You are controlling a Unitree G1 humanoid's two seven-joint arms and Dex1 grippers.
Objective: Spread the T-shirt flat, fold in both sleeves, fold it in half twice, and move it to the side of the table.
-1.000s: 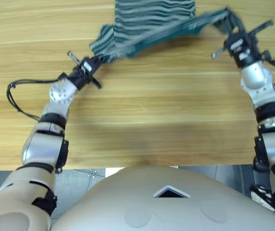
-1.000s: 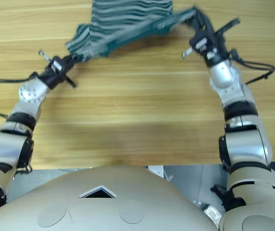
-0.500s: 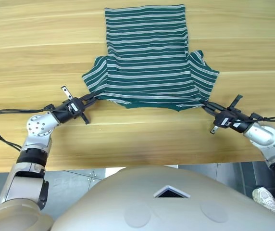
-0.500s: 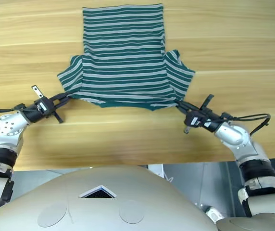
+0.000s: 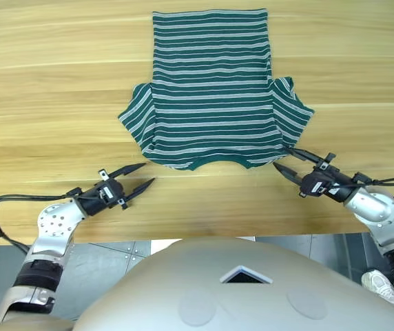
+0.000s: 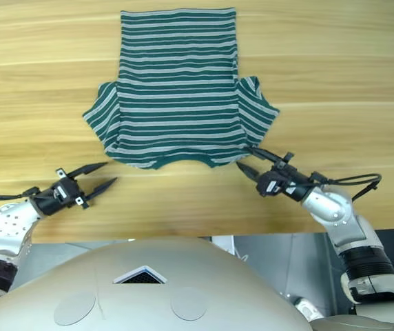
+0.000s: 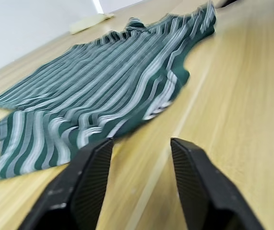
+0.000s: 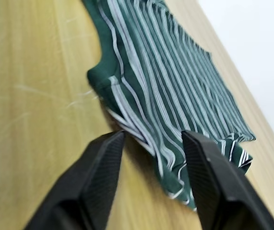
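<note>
Left gripper (image 5: 147, 173): spread wide and empty; low over the table's near edge, short of the shirt's left shoulder corner and apart from the cloth.
Right gripper (image 5: 280, 157): also spread and empty; tips just beside the right shoulder corner, contact with the cloth impossible to tell.
Table (image 5: 59, 83): smooth wood; likely to let cloth slide when dragged.
Shirt (image 5: 211, 83): flat in the table's middle, hem toward the far edge, collar toward the near edge, body smooth.
Left sleeve (image 5: 133, 114): out to the side, slightly rumpled, not yet folded in.
Right sleeve (image 5: 293, 107): the same, its outer edge curled a little.
Collar (image 5: 207, 164): shallow dip at the near hem line, between the two grippers.
Feel: probably light, limp and thin, with no stiffness; apt to sag and bunch if lifted from one point.
Hold: best at each sleeve's outer edge, pinched low against the wood to catch both layers, then carried inward over the body.
</note>
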